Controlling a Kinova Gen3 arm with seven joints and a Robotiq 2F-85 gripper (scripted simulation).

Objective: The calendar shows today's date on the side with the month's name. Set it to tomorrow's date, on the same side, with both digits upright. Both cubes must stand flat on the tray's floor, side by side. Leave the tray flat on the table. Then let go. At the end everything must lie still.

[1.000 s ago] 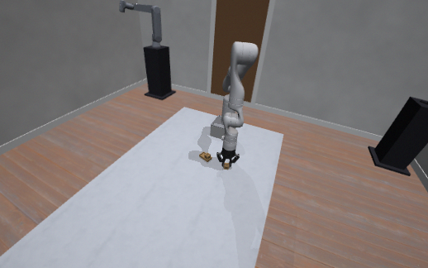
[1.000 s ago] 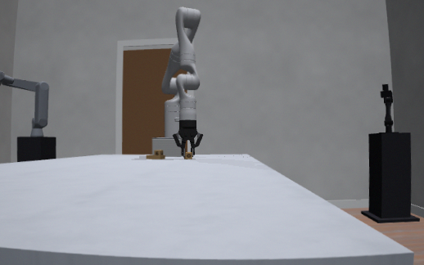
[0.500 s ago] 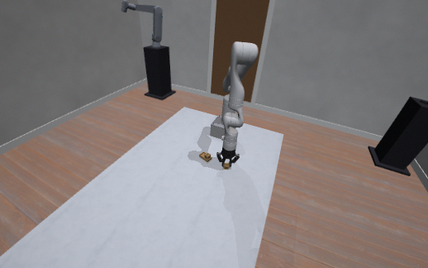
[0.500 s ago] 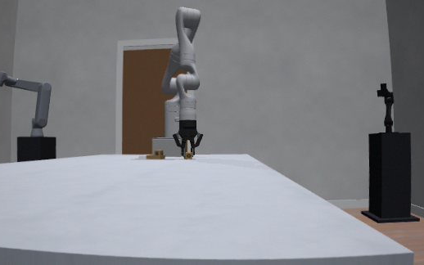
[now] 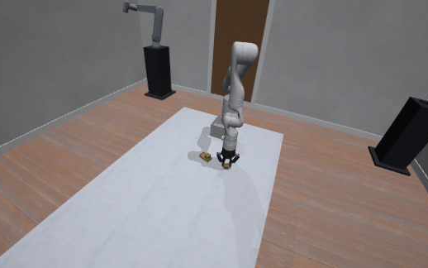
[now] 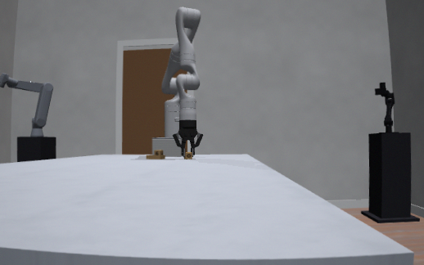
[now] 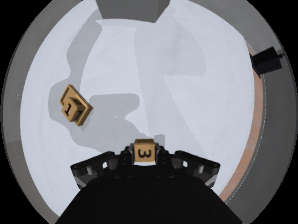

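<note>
My gripper (image 5: 227, 162) points straight down and is shut on a small wooden digit cube (image 7: 144, 151). The cube's upper face shows a 3 in the wrist view. The cube also shows in the top view (image 5: 226, 165) and the exterior view (image 6: 188, 155), at or just above the table top. The wooden calendar tray (image 5: 202, 156) lies on the table to the right of the gripper, with another cube in it. In the wrist view the tray (image 7: 73, 104) shows a cube face with a 1. It also shows in the exterior view (image 6: 155, 154).
The arm's grey base block (image 5: 218, 129) stands on the table just behind the gripper. A black pedestal (image 5: 408, 136) stands on the floor to the left and another with a grey arm (image 5: 158, 71) at the back right.
</note>
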